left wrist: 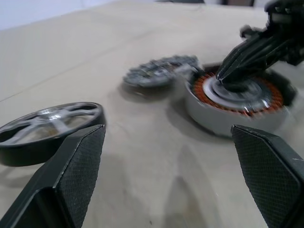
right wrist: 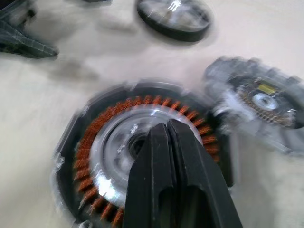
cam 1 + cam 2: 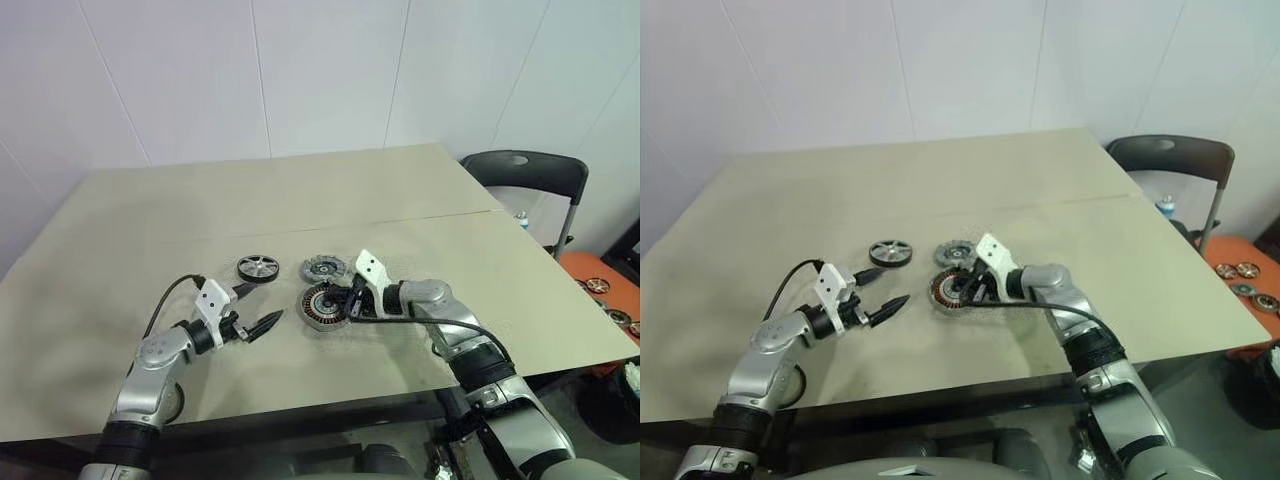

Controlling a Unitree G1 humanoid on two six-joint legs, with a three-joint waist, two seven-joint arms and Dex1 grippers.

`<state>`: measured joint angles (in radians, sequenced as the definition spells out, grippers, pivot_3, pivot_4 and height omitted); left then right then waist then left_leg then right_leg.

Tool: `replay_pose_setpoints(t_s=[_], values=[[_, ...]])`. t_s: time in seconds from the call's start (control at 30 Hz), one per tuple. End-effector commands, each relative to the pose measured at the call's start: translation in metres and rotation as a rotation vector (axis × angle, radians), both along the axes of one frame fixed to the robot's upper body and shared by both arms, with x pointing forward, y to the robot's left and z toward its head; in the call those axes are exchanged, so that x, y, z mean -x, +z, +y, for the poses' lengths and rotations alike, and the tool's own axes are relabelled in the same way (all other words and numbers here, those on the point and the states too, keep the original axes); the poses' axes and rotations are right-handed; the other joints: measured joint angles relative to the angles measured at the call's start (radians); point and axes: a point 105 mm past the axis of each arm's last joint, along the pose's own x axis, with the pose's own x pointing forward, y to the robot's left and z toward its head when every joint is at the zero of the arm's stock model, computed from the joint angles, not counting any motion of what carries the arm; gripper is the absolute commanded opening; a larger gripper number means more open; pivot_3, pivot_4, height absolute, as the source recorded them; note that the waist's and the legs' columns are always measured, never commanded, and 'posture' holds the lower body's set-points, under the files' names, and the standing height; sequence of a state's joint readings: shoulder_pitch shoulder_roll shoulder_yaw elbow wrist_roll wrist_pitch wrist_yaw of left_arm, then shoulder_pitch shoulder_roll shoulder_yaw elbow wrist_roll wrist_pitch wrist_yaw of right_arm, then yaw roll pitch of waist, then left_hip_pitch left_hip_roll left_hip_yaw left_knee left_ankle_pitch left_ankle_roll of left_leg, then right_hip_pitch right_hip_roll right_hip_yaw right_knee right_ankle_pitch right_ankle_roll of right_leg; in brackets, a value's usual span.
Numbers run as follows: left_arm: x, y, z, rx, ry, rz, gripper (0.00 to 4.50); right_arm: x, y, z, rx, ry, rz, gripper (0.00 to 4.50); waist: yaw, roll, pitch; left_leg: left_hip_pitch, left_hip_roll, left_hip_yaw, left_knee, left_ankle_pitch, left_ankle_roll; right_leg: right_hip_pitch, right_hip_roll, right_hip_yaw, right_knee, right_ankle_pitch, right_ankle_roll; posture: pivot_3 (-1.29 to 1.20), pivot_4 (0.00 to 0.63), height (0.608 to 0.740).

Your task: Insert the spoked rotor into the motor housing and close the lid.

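Right gripper (image 2: 167, 130) pressing together, tips covering the motor housing (image 2: 95, 137) hub (contact unclear), left gripper (image 1: 166, 156) hanging spread — lid (image 2: 259, 102) blurring.

Copper-orange windings in the motor housing (image 2: 142, 152), black-rimmed silver spoked rotor (image 3: 258, 268)

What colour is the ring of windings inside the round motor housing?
Copper-orange windings, around a silver centre; clearest in the right wrist view.

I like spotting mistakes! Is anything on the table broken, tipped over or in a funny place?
Nothing looks broken or spilled. The spoked rotor, the lid and the motor housing all lie flat on the table. The lid sits right against the housing. The right claw, shut, points at the housing's silver centre.
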<state>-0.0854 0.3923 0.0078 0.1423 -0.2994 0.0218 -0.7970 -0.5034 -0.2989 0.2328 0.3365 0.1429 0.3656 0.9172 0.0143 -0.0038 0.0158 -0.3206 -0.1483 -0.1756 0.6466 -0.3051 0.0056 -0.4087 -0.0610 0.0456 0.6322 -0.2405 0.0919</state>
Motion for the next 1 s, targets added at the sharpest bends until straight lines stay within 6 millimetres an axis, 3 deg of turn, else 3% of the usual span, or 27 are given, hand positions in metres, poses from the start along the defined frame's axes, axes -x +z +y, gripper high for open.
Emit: replay_pose_setpoints(t_s=[0.03, 0.27, 0.57, 0.77, 0.87, 1.0], values=[[-0.01, 0.0, 0.014, 0.138, 0.121, 0.075, 4.5, -0.013, 0.035, 0.001, -0.105, -0.016, -0.098, 0.05, 0.0, 0.0, 0.0, 0.0, 0.0, 0.0, 0.0, 0.0, 0.0, 0.0, 0.0, 0.0, 0.0, 0.0, 0.0, 0.0, 0.0, 0.74], [-0.009, -0.025, 0.013, 0.481, 0.288, 0.377, 4.5, -0.023, 0.048, -0.01, -0.101, -0.034, -0.154, 0.05, 0.001, 0.0, 0.0, -0.002, 0.0, 0.0, 0.0, -0.003, 0.002, -0.001, 0.0, 0.0, -0.003, 0.0, 0.001, 0.0, 0.0, 0.74], [-0.051, -0.015, -0.002, 0.812, 0.415, 0.562, 4.5, -0.025, 0.054, -0.006, -0.126, -0.031, -0.178, 0.05, 0.039, 0.0, 0.001, 0.0, 0.001, 0.0, 0.002, -0.002, -0.001, 0.002, 0.0, -0.001, -0.002, 0.0, 0.001, 0.0, 0.0, 0.74], [-0.083, -0.02, -0.037, 0.876, 0.417, 0.717, 4.5, -0.028, 0.064, 0.0, -0.162, -0.038, -0.214, 0.05, 0.056, 0.0, 0.001, -0.001, 0.0, 0.0, 0.003, -0.003, -0.003, 0.002, 0.0, -0.001, -0.002, 0.0, 0.001, 0.0, 0.0, 0.74], [-0.086, -0.021, -0.047, 0.879, 0.392, 0.758, 3.88, -0.028, 0.065, 0.001, -0.163, -0.046, -0.223, 0.0, 0.05, 0.0, 0.0, -0.002, 0.0, 0.0, 0.002, -0.003, -0.002, 0.001, -0.001, -0.001, -0.004, 0.001, 0.002, 0.0, 0.0, 0.74], [-0.081, -0.027, -0.046, 0.893, 0.388, 0.796, 2.51, -0.028, 0.061, -0.006, -0.156, -0.068, -0.22, 0.0, 0.048, 0.0, 0.0, -0.003, 0.0, 0.001, 0.001, -0.002, -0.006, -0.002, -0.001, 0.0, -0.004, 0.001, 0.002, 0.0, 0.0, 0.74]])
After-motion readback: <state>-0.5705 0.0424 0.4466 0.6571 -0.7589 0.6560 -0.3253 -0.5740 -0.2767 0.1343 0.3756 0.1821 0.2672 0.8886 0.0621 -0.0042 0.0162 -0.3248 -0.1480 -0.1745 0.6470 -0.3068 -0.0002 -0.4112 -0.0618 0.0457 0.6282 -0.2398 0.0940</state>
